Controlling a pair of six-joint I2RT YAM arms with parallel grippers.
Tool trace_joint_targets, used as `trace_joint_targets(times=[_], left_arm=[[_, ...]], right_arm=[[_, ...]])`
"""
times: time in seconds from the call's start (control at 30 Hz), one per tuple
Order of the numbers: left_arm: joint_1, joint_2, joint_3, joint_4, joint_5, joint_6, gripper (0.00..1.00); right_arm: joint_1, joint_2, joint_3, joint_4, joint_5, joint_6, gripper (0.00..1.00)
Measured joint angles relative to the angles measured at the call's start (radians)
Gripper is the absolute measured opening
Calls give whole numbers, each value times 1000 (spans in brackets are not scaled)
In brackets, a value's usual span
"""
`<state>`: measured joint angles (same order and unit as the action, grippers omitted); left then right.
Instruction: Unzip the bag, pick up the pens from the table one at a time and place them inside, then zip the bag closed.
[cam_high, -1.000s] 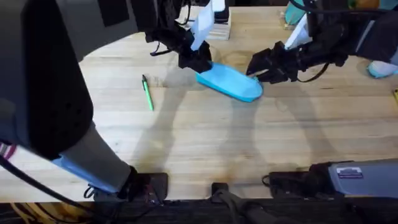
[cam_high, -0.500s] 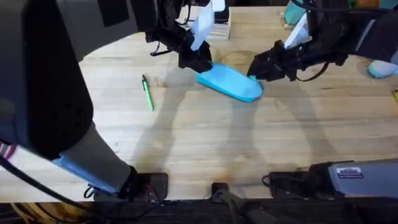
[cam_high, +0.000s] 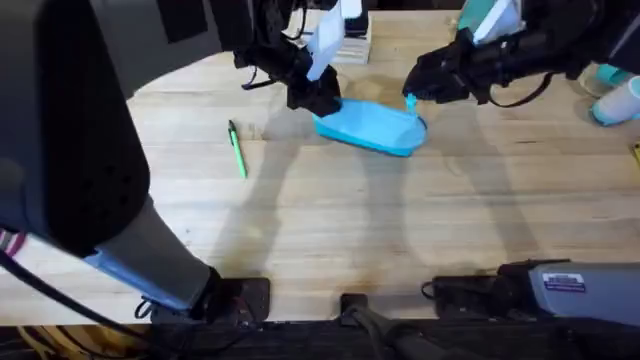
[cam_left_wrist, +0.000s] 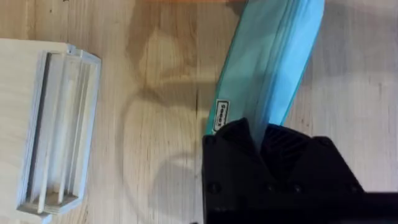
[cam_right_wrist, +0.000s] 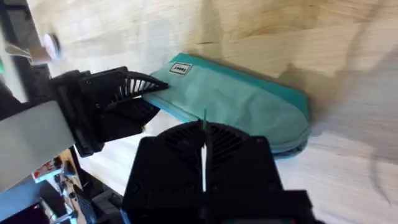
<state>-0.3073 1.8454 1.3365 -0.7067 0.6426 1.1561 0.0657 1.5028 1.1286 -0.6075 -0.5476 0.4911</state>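
Left tool (cam_high: 322, 100) clamps the bag (cam_high: 372, 128) end to anchor it; right tool (cam_high: 415, 92) closed on zipper pull, tugging it open. Pen (cam_high: 237, 150) waits on worktop (cam_high: 330, 220).

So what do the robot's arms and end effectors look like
Both arms are mostly black, with thin dark cables looping beside them and white panels near the wrists. The left end effector and the right end effector are black plastic. In the right wrist view the left one's finger shows a ribbed, fan-like pattern, and the right one's body carries similar ribbing.
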Motion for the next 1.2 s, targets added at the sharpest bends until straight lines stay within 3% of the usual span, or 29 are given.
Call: trace_joint_targets(times=[0.2, 0.47, 0.8, 0.83, 1.2], left_arm=[[0, 0, 0, 0, 0, 0, 42], [0, 0, 0, 0, 0, 0, 42], [0, 0, 0, -1, -1, 0, 42], [0, 0, 0, 0, -3, 0, 42], [13, 0, 0, 4, -17, 0, 42]], right_arm=[[36, 0, 0, 5, 11, 1, 32], [174, 11, 0, 122, 61, 70, 32], [291, 137, 1, 297, 69, 188, 32], [315, 161, 1, 380, 66, 241, 32], [318, 188, 2, 450, 53, 321, 39]])
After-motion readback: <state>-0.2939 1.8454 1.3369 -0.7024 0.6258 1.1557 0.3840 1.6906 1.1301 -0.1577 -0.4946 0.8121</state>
